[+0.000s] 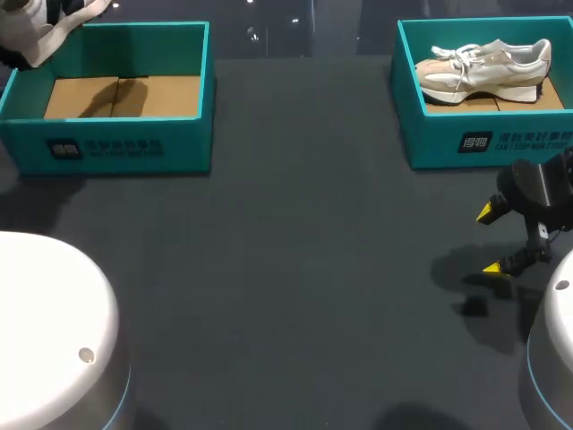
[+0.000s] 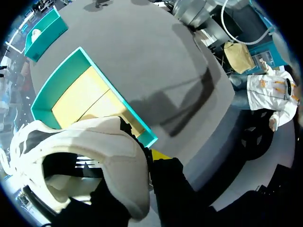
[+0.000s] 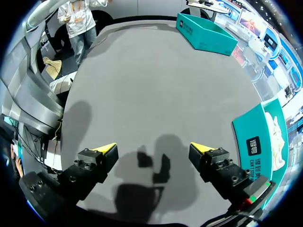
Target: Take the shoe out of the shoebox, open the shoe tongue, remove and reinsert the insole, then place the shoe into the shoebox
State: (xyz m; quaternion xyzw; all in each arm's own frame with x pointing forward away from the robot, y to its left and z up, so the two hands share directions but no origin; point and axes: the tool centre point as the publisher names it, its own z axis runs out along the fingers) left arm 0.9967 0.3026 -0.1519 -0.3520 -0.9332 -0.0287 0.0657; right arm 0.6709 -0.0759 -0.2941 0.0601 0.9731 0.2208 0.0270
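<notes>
- The lifted shoe, white, hangs grasped in the left jaws above the far left corner of the left shoebox, a teal box with a cardboard floor.
- A second shoe lies in the right shoebox, well apart.
- The right jaws, released and spread wide, hover just in front of that box.
- Dark grey table runs between the boxes.

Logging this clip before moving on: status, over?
Left gripper shut on shoe, aloft by empty left shoebox. Right gripper open over table. Second shoe in right shoebox. Nothing in the way.
</notes>
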